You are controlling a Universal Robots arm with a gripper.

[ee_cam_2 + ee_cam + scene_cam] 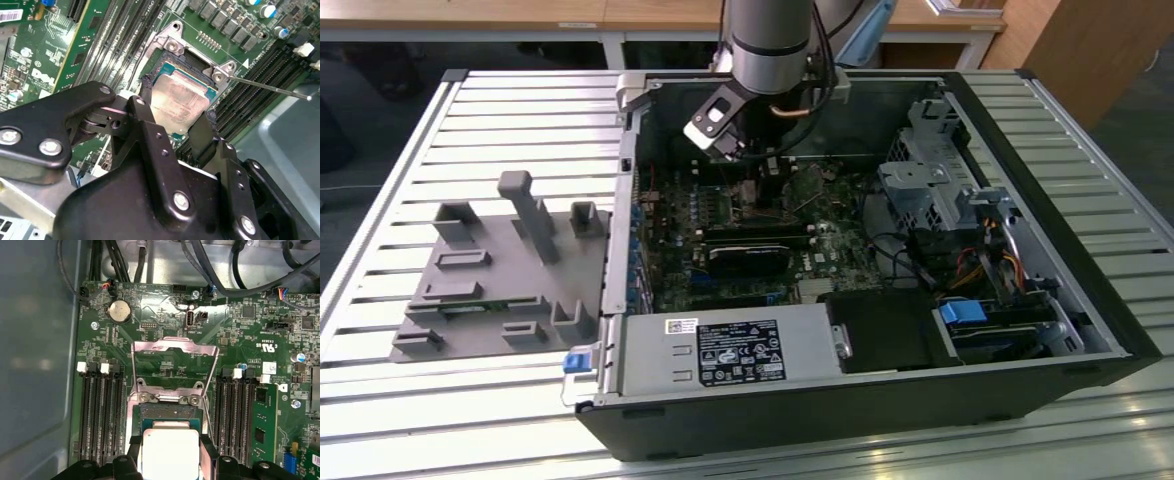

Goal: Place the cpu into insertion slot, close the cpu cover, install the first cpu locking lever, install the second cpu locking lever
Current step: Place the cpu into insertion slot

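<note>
Inside the case (854, 425) on the table (480, 120), toward its far wall, the arm (767, 40) reaches down to the motherboard (240, 325). In both wrist views the claw (177, 102) (171, 442) is closed on the cpu (182, 100) (170, 455), its fingers (146, 87) against two opposite edges, right at the socket (172, 414); whether the cpu is seated cannot be told. Just beside the socket the cover (175, 343) lies swung open, clear of the cpu.

Slatted metal worktable (480, 100), wooden desks (520, 12) behind, grey floor (1141, 120) alongside.
</note>
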